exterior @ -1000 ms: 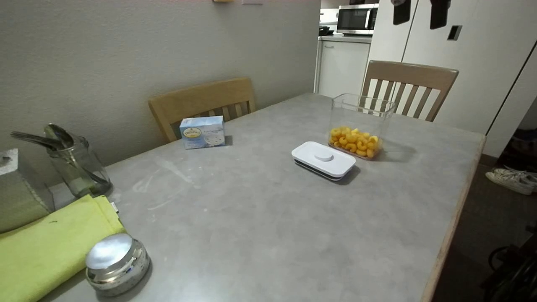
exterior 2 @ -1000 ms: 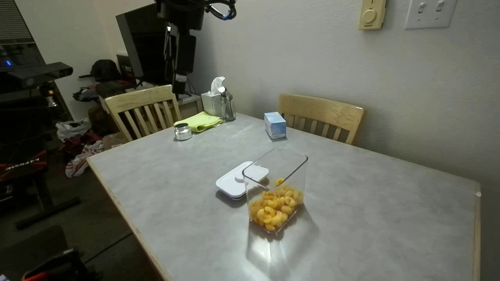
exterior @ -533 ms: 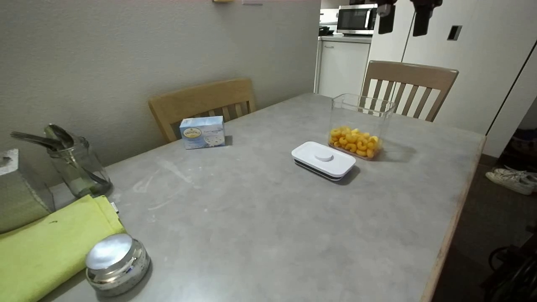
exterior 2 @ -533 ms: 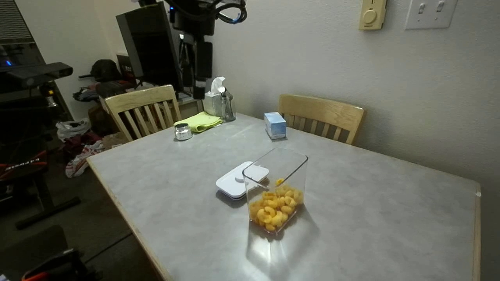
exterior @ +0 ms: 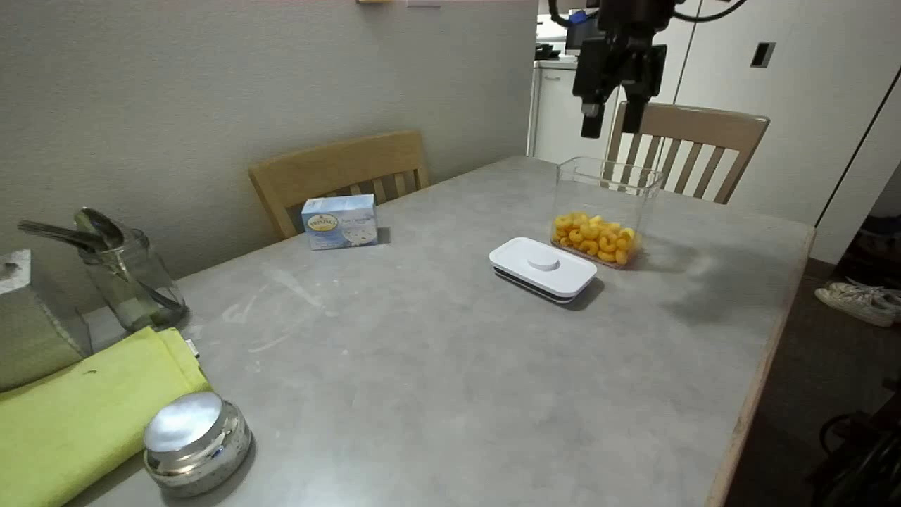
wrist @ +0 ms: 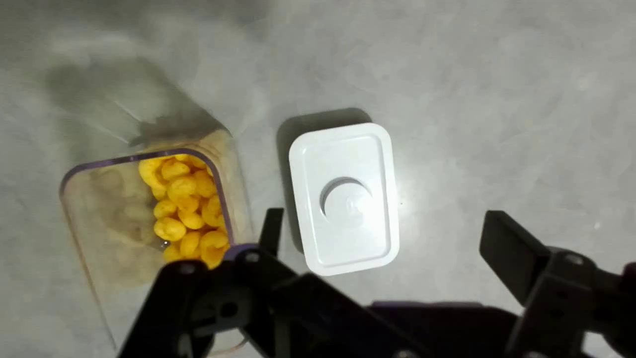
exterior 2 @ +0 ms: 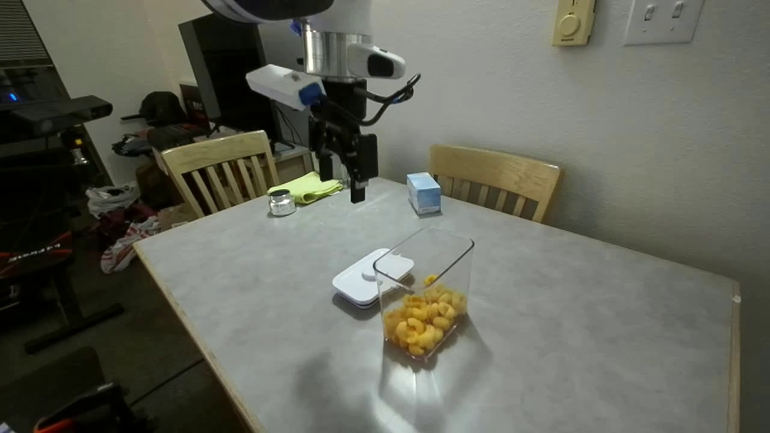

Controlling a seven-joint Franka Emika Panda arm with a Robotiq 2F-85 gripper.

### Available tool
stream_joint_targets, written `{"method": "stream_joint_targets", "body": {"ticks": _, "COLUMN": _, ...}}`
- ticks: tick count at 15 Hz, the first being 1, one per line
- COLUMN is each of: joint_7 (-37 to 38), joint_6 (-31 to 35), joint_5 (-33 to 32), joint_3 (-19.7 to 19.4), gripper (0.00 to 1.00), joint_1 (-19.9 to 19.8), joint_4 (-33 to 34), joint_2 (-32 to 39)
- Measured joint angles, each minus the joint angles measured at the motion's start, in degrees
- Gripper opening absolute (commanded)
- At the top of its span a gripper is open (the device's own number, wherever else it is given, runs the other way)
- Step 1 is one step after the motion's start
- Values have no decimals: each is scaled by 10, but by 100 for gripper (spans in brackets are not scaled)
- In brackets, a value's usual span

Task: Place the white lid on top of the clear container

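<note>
The flat white lid [exterior: 570, 280] with a round knob lies on the table, knob up, in both exterior views [exterior 2: 361, 284]. The clear container [exterior: 598, 198] stands upright and open beside it, with yellow-orange pieces [exterior 2: 424, 316] in the bottom. My gripper [exterior: 612, 123] is open and empty, in the air well above the table; an exterior view shows it too [exterior 2: 343, 184]. In the wrist view the lid [wrist: 348, 243] lies below and between the spread fingers of the gripper [wrist: 382, 216], nearer the left one. The container's rim [wrist: 134, 158] shows at left, partly hidden by the left finger.
A blue-and-white tea box [exterior: 341, 224] stands near the wall side. A shiny metal jar [exterior: 197, 447], a yellow cloth [exterior: 105, 408], a glass jar with cutlery [exterior: 134, 282] and a tissue box [exterior: 35, 324] stand at the table's far end from the container. Chairs [exterior 2: 496, 177] surround the table.
My gripper has come down, moving left in one exterior picture and right in the opposite picture, with its jaws staying open. The lid and container have not moved.
</note>
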Motion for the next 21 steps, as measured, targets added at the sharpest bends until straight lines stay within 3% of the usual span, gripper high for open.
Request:
{"method": "stream_joint_targets", "body": {"ticks": 6, "joint_7": -51, "joint_6": 21, "joint_5": 6, "joint_3": 17, "gripper": 100, "joint_1": 0, "joint_4": 33, "joint_2": 95}}
{"method": "stream_joint_targets", "body": {"ticks": 12, "joint_7": -48, "joint_6": 27, "joint_5": 6, "joint_3": 17, "gripper": 100, "joint_1": 0, "joint_4": 34, "joint_2": 97}}
{"method": "stream_joint_targets", "body": {"ticks": 21, "joint_7": -69, "joint_6": 189, "joint_5": 5, "joint_3": 21, "gripper": 100, "joint_1": -12, "joint_4": 22, "joint_2": 164}}
